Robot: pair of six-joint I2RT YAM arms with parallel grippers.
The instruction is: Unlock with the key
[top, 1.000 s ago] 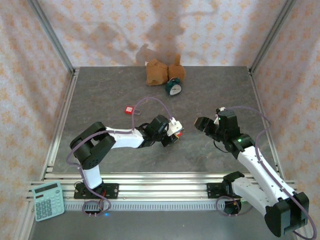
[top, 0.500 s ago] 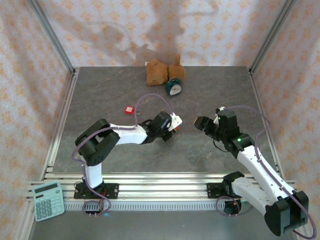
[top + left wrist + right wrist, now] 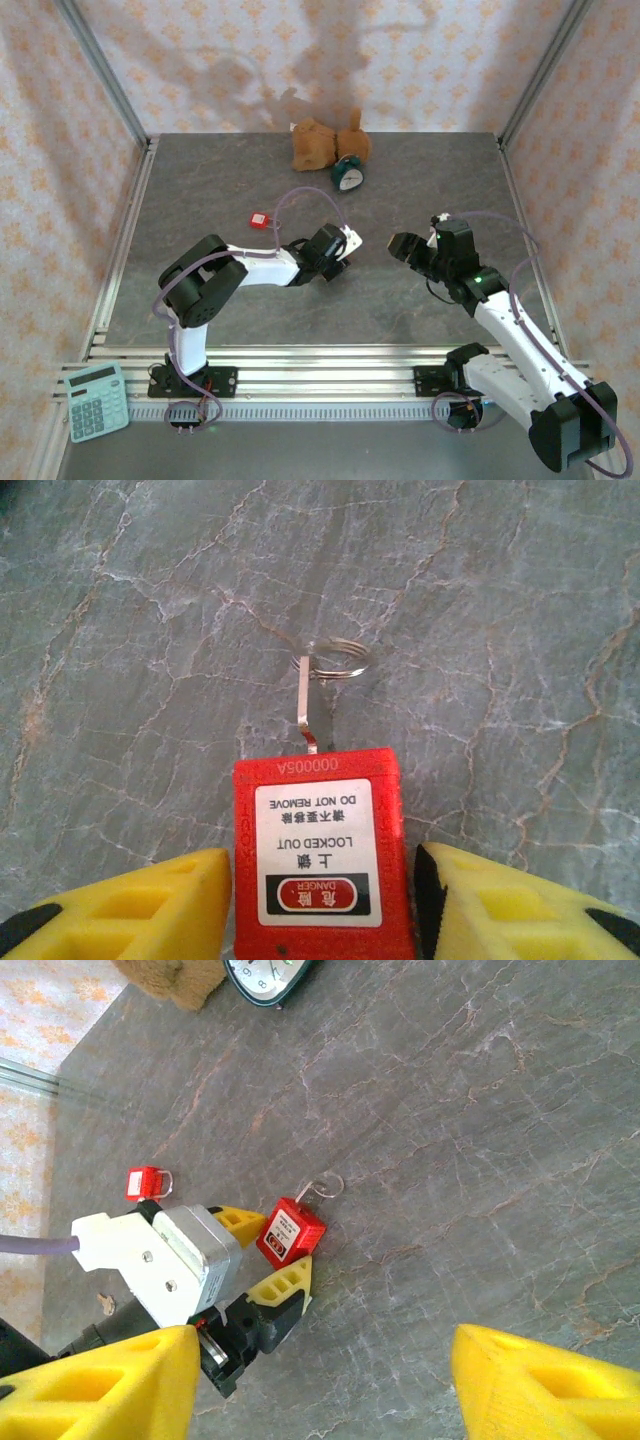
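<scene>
A red padlock (image 3: 318,820) with a white warning label sits between the yellow fingers of my left gripper (image 3: 322,905), which is opening at its two sides. The thin metal key (image 3: 305,705) sticks out of the padlock's far end, and its wire ring (image 3: 338,660) rests on the grey stone table. The right wrist view shows the same padlock (image 3: 290,1232), key (image 3: 306,1193) and left gripper (image 3: 272,1252) from above. My right gripper (image 3: 320,1390) hovers wide open to the right of them, holding nothing. From above, the left gripper (image 3: 346,243) and right gripper (image 3: 400,245) face each other mid-table.
A second small red padlock (image 3: 258,219) lies behind and left of the left gripper. A teal alarm clock (image 3: 347,176) and a brown plush toy (image 3: 315,145) stand at the back wall. A calculator (image 3: 96,400) lies off the table at the near left.
The left gripper has swung farther from the bases and slightly left, taking the padlock with it. The right gripper has barely moved.
</scene>
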